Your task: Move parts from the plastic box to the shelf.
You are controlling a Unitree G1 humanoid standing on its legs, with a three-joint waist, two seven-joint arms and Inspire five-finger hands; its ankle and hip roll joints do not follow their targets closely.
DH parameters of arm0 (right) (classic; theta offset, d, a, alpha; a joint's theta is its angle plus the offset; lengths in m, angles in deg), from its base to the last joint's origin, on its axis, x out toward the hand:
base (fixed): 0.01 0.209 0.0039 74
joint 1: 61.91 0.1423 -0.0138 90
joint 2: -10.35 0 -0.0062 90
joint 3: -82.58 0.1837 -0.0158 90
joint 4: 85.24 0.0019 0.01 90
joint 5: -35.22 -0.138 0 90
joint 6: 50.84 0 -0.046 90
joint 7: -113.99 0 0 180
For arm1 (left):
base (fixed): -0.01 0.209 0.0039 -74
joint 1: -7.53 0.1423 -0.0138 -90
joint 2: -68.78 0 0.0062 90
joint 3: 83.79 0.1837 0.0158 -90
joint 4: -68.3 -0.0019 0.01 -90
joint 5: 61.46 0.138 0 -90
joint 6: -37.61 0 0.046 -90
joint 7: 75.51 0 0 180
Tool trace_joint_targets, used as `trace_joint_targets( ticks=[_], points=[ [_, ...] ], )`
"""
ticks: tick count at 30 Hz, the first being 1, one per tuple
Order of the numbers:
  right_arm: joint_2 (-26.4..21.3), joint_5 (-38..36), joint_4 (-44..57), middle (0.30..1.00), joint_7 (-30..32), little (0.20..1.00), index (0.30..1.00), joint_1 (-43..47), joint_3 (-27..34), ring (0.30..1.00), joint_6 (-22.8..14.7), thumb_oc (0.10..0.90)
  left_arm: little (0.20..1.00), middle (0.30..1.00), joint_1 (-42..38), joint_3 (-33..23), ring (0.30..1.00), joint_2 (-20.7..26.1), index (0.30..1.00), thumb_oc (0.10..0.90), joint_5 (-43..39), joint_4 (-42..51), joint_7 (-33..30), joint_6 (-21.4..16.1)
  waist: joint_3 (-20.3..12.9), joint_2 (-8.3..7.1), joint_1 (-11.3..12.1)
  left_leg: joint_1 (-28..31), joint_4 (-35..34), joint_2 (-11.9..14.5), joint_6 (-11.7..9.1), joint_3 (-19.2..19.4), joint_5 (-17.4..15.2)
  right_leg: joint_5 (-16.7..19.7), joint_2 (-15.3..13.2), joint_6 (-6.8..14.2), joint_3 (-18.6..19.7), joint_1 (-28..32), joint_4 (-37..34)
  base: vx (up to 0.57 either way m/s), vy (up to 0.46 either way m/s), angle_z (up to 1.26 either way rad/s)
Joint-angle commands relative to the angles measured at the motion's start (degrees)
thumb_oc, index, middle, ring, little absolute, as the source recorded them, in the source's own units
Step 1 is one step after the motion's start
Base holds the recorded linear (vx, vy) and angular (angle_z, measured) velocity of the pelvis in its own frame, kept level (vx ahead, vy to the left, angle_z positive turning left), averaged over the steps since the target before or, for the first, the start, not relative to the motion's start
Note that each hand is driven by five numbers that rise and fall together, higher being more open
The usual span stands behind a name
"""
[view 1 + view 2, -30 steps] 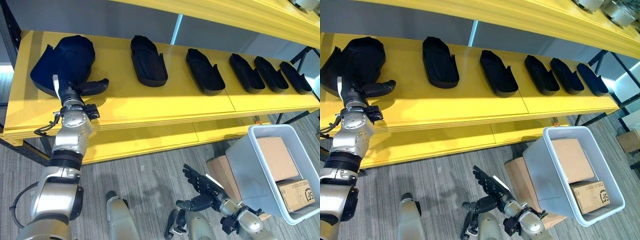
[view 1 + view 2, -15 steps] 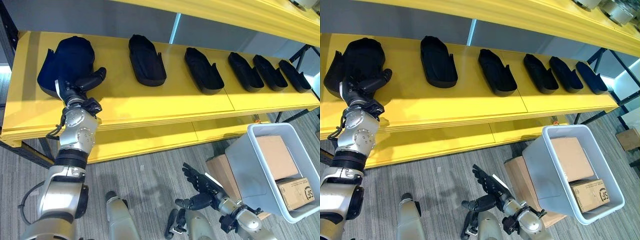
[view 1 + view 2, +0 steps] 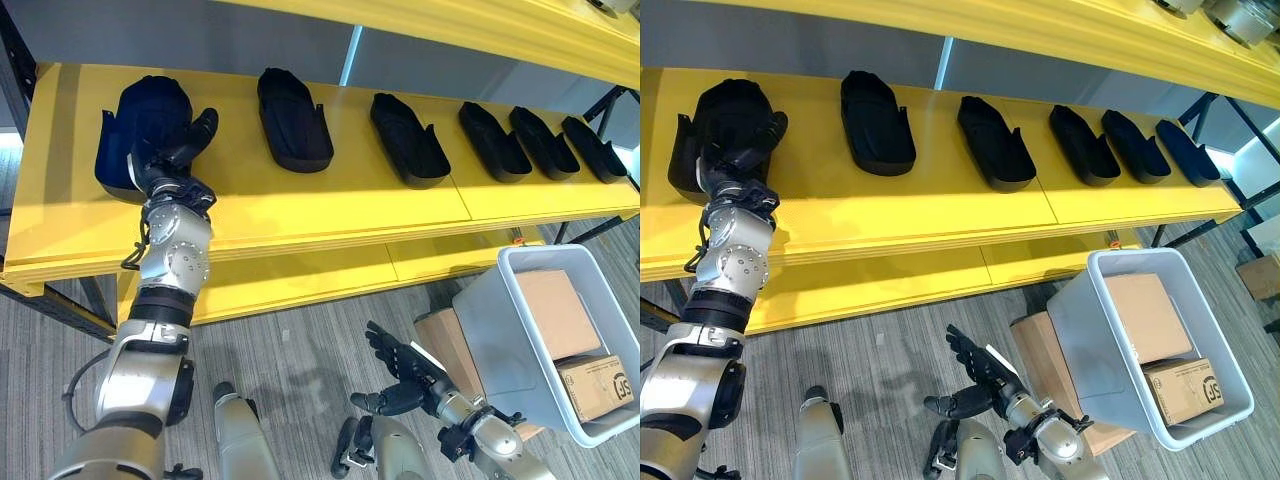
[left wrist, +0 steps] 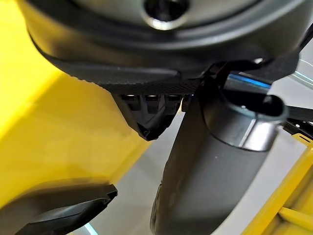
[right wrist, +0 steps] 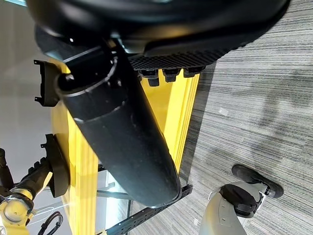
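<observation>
Left hand [image 3: 178, 148] is up on the yellow shelf [image 3: 330, 205], at its left end. It rests against the big black part [image 3: 143, 128] that lies there. Its fingers look straight and lie along the side of the part, not curled round it. So the hand seems to be touching or nudging the part, not holding it.

Right hand [image 3: 402, 376] hangs low over the grey floor [image 3: 290, 350], well apart from the shelf. Its fingers are spread wide and it holds nothing.

Six black parts lie in a row on the shelf. After the big one at the left comes a long black part [image 3: 293, 118], then another [image 3: 408, 140], and then three slim ones [image 3: 545, 143] close together at the right end.

Over on the right, the grey plastic box [image 3: 505, 330] stands tilted, near the right hand. Inside it you can see two brown cardboard boxes [image 3: 553, 315]. I cannot see any black parts in it.

I think most of the job is done, since so many parts are already on the shelf. The left one may just need a last little push into place. I cannot tell if more parts are hidden in the plastic box.
</observation>
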Motion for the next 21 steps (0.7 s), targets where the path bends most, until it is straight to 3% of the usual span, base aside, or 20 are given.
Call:
trace_joint_targets(
  ticks=[1,21],
  points=[
    [-3.1,-1.5,3.2,1.0,0.6,1.0,1.0,1.4,2.0,1.0,-4.2,0.9,1.0,1.0,-8.7,2.4,1.0,1.1,1.0,0.9,-0.2,6.9,1.5,-6.6,-2.8,1.93,0.0,3.8,3.8,4.6,-3.0,-3.3,-4.9,7.7,-1.9,4.1,5.8,0.2,-5.6,0.0,0.0,0.0],
    [-3.3,-1.7,3.0,1.0,1.0,1.0,1.0,1.2,2.7,1.0,-4.6,0.9,1.0,1.0,-9.6,1.5,1.0,-0.5,1.0,0.9,-2.9,7.8,1.1,-8.9,-3.0,2.12,-0.4,3.9,4.0,4.2,-2.9,-2.8,-5.0,7.5,-2.2,4.0,6.8,-0.7,-4.8,0.0,0.0,0.0]
  ],
)
